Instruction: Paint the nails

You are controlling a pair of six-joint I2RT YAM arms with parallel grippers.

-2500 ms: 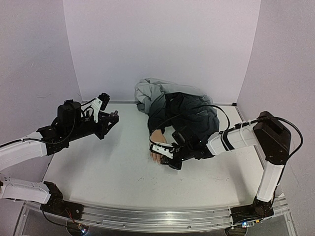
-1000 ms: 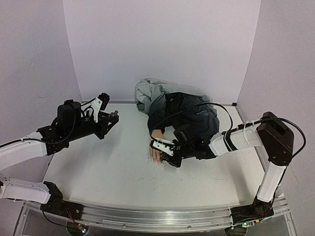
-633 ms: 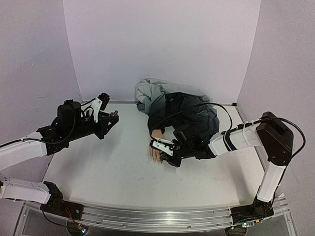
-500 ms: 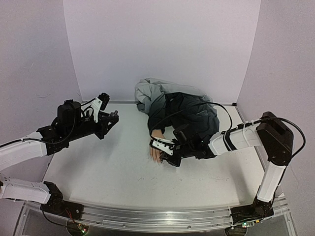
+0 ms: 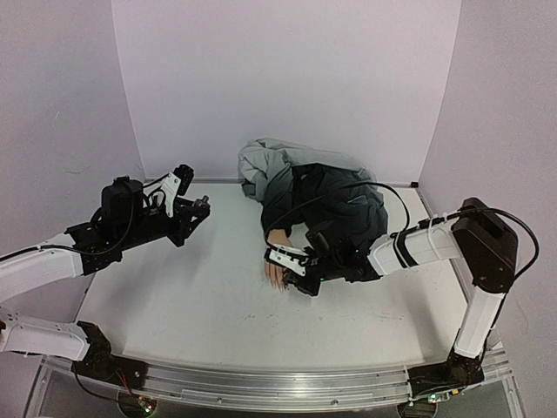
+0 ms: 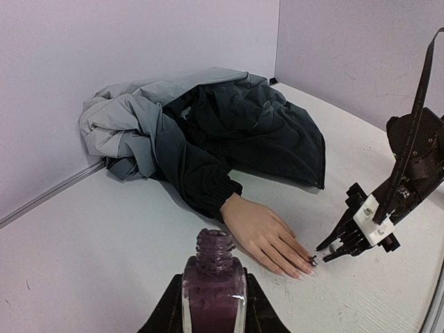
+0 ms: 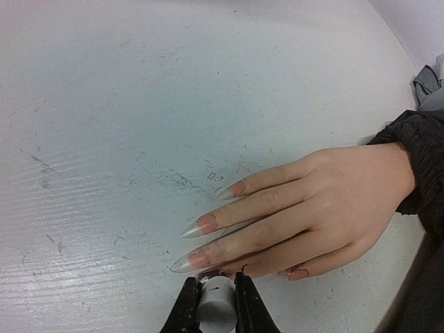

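A pale mannequin hand point(image 5: 275, 272) lies palm down on the white table, its wrist in a dark jacket sleeve. Its long pointed nails point(image 7: 207, 223) are mostly skin-toned. One nail point(image 7: 214, 275) right at the cap looks dark, and the thumb nail point(image 7: 298, 275) has dark smears. My right gripper point(image 7: 216, 284) is shut on the white brush cap point(image 7: 215, 304), with its front end at that fingertip; the brush itself is hidden. In the top view the right gripper point(image 5: 291, 280) is at the fingertips. My left gripper point(image 6: 214, 309) is shut on the open purple polish bottle point(image 6: 214, 281), held upright far to the left point(image 5: 202, 209).
A grey and black jacket point(image 5: 322, 196) is heaped at the back wall and covers the mannequin arm. The right arm point(image 5: 409, 248) stretches low across the table from the right. Lilac walls close in the table on three sides.
Since 2.5 s ago my right gripper has shifted slightly at the fingertips, so more of the hand shows. Over the last second it hardly moves. The left arm is still.
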